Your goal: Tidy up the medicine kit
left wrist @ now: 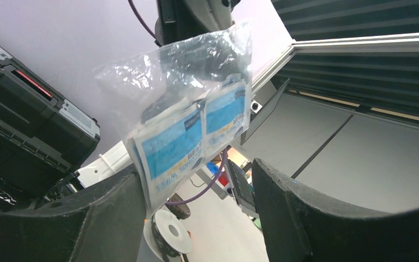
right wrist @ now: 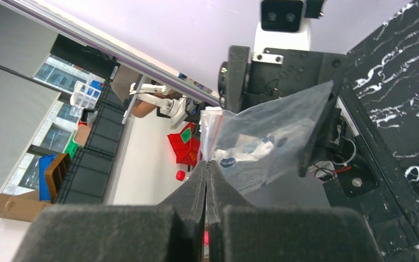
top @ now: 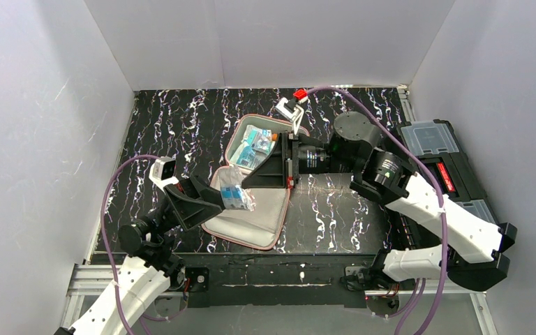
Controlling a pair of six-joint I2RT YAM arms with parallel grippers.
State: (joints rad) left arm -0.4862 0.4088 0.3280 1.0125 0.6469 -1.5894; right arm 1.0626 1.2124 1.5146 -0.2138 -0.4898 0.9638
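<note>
The right gripper (right wrist: 207, 164) had its jaws pressed shut on the zip edge of a clear bag of alcohol wipes (right wrist: 273, 142), which hung limp from that pinch. The left gripper (left wrist: 196, 177) stood with its jaws apart around the lower part of the same bag. The plastic lay against one finger (left wrist: 103, 218) and was clear of the other, so nothing was clamped there.

The bag hung over the near half of the medicine kit (top: 259, 218), which lay opened flat on the worktop (top: 335, 209) between the two arms, grey lining up. Its far half held blue and white packets (top: 255, 146), with something orange beside them that was too small to name.

The kit looked like a soft, light case that would sag or fold at its hinge if lifted by one side. The pink rim along the zip seemed the firmest place to take hold. The bag was thin, slick and nearly weightless, and best pinched at the stiffer zip strip, not the crinkled film.

The worktop was black with white marbling and looked hard and smooth, so the case might skid on it. A black toolbox (top: 426, 139) with clear lids sat at the right edge, well apart from the kit. Plain white walls (top: 42, 105) closed in three sides.
</note>
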